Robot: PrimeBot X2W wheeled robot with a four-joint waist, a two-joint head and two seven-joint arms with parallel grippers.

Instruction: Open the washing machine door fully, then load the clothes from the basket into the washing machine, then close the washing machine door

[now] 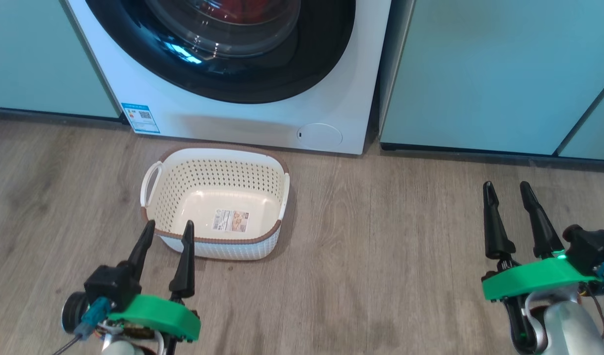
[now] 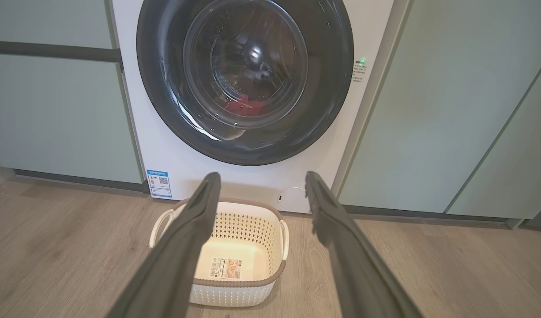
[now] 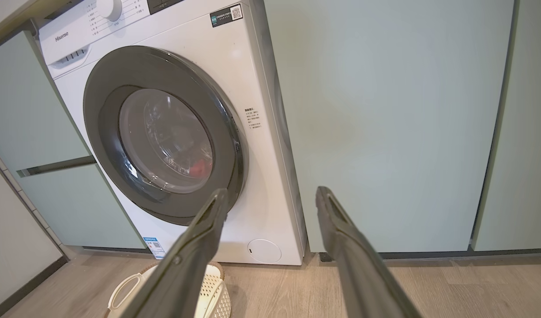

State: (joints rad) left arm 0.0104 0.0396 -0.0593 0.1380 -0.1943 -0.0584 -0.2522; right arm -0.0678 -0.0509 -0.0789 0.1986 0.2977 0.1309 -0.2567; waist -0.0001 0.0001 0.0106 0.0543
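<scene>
Two pincers held apart, left pincer (image 1: 169, 226) near the basket (image 1: 218, 172), right pincer (image 1: 506, 186) over the floor (image 1: 381, 236), washing machine door (image 2: 245, 66) shut, red clothes (image 2: 246, 107) seen behind its glass, basket set before the washing machine (image 1: 223, 123).

The wood-look floor (image 1: 381, 246) carries the basket (image 1: 218, 175) and washing machine (image 1: 223, 123).

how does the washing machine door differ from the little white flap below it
The washing machine door is large; the flap is small. The door has a black rim and clear glass showing red clothes behind it; the flap is plain opaque white. Both are round, shut, on the front of the washing machine.
</scene>
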